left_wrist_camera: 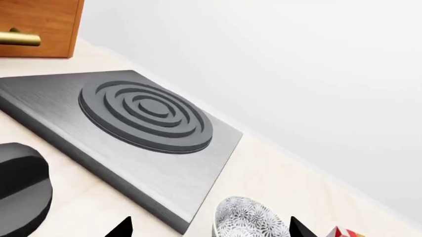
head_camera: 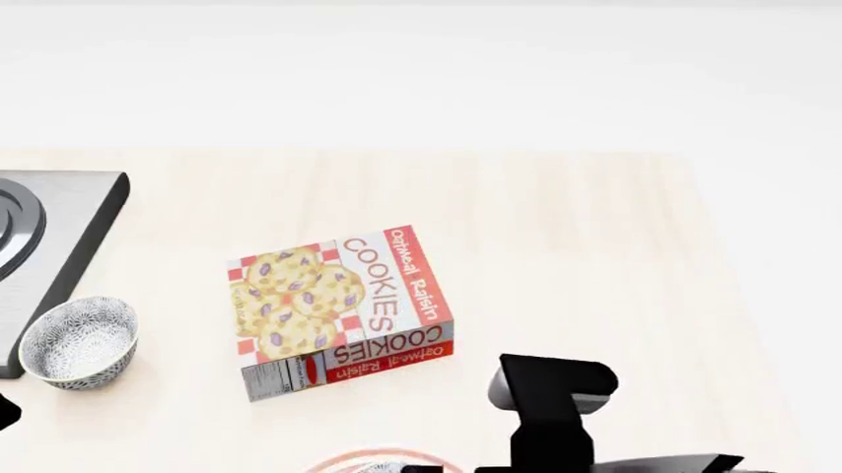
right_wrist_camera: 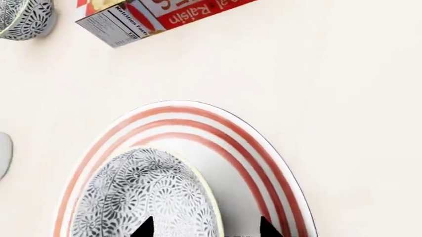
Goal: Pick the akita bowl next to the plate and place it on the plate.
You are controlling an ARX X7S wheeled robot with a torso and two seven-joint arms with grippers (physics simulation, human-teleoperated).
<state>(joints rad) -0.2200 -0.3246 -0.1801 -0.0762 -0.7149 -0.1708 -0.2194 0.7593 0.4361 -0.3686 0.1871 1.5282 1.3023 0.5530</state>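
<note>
The akita bowl sits on the plate, toward 8 o'clock. The right gripper is partly open around the bowl's right rim. The left gripper is spread

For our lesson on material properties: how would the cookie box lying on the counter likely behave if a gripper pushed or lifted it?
The cookie box lies flat on its broad face, so it would probably slide rather than tip or roll. It looks like thin printed cardboard, so likely light for its size, and its walls might dent under a hard squeeze. Its smooth sides could slip in a gripper.
</note>
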